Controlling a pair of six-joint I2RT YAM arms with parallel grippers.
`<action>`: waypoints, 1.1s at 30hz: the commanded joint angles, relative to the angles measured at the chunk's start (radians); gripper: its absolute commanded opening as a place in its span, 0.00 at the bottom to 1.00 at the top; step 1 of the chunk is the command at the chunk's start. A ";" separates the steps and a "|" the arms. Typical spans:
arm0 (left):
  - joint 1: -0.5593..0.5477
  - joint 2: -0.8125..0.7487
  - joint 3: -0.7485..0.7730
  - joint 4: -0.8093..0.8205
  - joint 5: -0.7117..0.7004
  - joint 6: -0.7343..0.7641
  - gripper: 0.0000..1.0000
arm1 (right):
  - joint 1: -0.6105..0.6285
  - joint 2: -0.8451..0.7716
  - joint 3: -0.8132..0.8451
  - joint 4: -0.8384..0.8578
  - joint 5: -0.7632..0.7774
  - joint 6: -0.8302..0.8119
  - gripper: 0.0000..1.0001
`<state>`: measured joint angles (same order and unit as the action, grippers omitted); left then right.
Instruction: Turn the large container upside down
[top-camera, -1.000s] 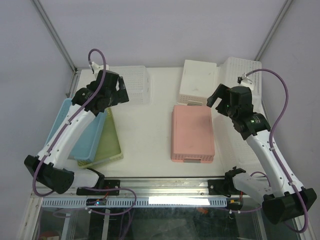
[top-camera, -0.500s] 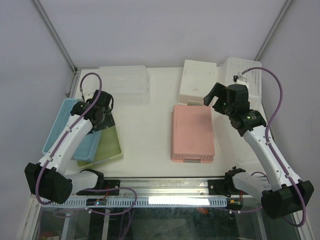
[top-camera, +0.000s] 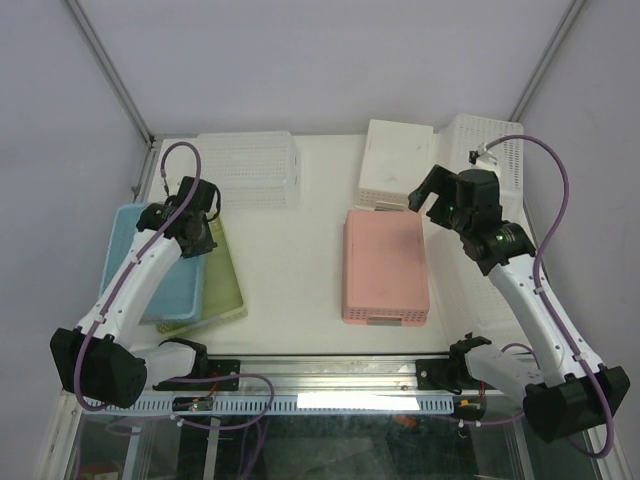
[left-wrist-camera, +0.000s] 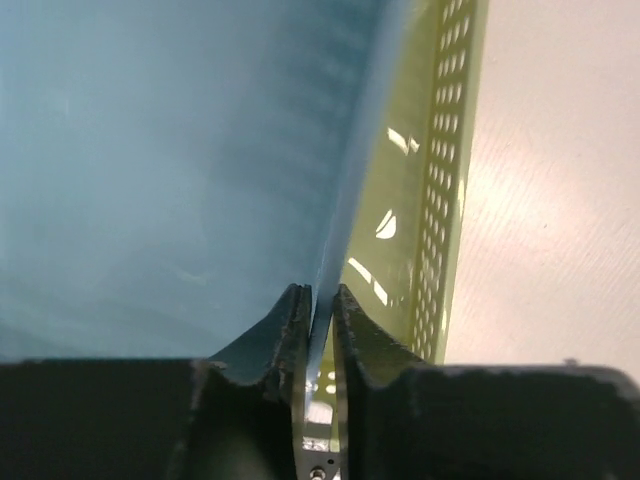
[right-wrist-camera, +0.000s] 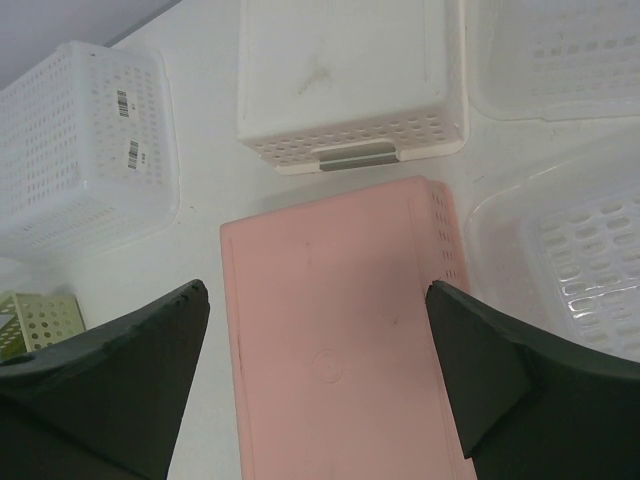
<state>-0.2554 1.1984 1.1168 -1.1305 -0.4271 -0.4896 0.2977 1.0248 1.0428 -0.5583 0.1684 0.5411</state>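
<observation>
At the left edge of the table (top-camera: 295, 250), the large blue container (top-camera: 122, 245) lies over a yellow-green perforated bin (top-camera: 228, 285), whose right wall and near corner stick out from under it. The left gripper (top-camera: 200, 238) is clamped on the blue container's right wall: in the wrist view, the fingers (left-wrist-camera: 290, 320) pinch the thin blue edge (left-wrist-camera: 150, 150) with no gap, and the green bin (left-wrist-camera: 425, 200) lies just beyond.

The container's left side runs close to the table's border. Its far edge sits near a white perforated basket (top-camera: 250, 165) at upper left but does not touch it. To the right, a broad strip of bare tabletop separates the green bin from a pink container (top-camera: 385, 265) lying bottom-up at centre.

The right gripper (top-camera: 428, 195) hangs above the pink container's far end with its jaws spread wide and nothing between them. A white box (top-camera: 395, 165) sits just beyond, and clear baskets (top-camera: 490, 150) line the right edge.

Compared with half a second earlier, the blue container lies squarer and covers more of the green bin. One second ago the left gripper was up beside the white basket. The right arm has barely shifted.
</observation>
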 joint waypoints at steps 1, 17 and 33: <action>0.002 -0.012 0.078 0.040 -0.015 0.053 0.08 | -0.004 -0.038 -0.001 0.037 0.019 0.002 0.94; 0.001 0.021 0.517 -0.006 0.148 0.125 0.00 | -0.004 -0.037 0.019 0.025 0.044 -0.008 0.94; 0.000 -0.028 0.279 0.867 1.004 -0.347 0.00 | -0.012 -0.071 0.093 -0.033 0.160 -0.064 0.94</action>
<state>-0.2543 1.2186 1.5795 -0.7605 0.2638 -0.5869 0.2947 0.9966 1.0718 -0.5999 0.2596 0.5091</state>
